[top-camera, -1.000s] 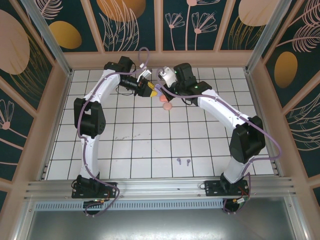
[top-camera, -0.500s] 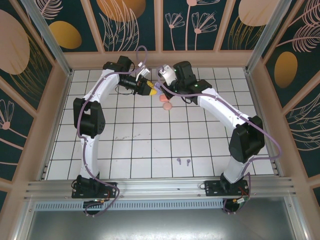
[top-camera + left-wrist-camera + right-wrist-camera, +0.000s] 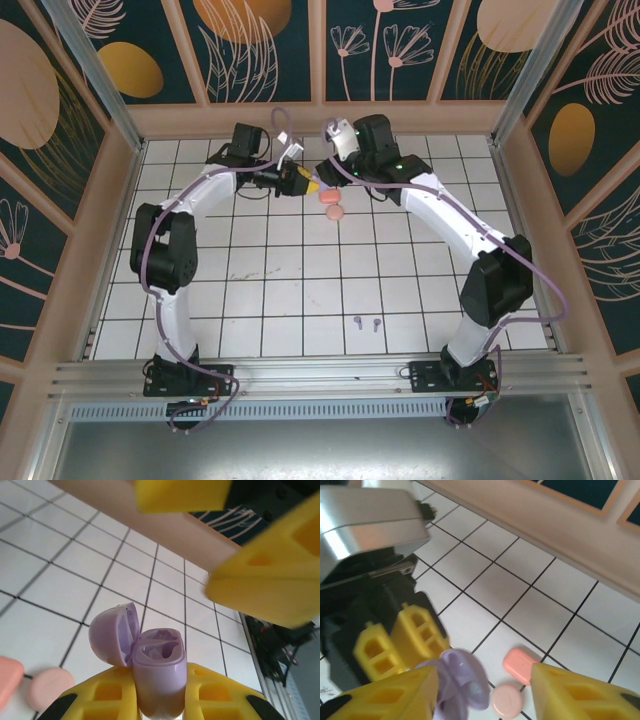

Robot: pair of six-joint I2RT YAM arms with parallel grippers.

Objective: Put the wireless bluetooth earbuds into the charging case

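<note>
My left gripper (image 3: 157, 692) is shut on the base of a purple charging case (image 3: 159, 672), held upright. Its lid (image 3: 112, 634) is swung open to the left, and the two sockets inside look empty. My right gripper (image 3: 482, 695) stands open just above the case (image 3: 455, 685), its yellow fingers (image 3: 270, 580) on either side and apart from it. In the top view both grippers meet at the far middle of the table, left (image 3: 305, 184) and right (image 3: 323, 171). Two tiny purple earbuds (image 3: 367, 322) lie near the front of the table.
A coral rectangular case (image 3: 520, 664) and a round pink case (image 3: 506, 699) lie shut on the tiles just below the grippers, seen as coral case (image 3: 329, 198) and round case (image 3: 336, 212) from above. The wooden back wall (image 3: 320, 118) is close behind.
My right gripper was shut and now stands open. The right gripper has shifted slightly toward the back wall, and the left arm's elbow has swung outward. The left gripper keeps hold of the purple case.
</note>
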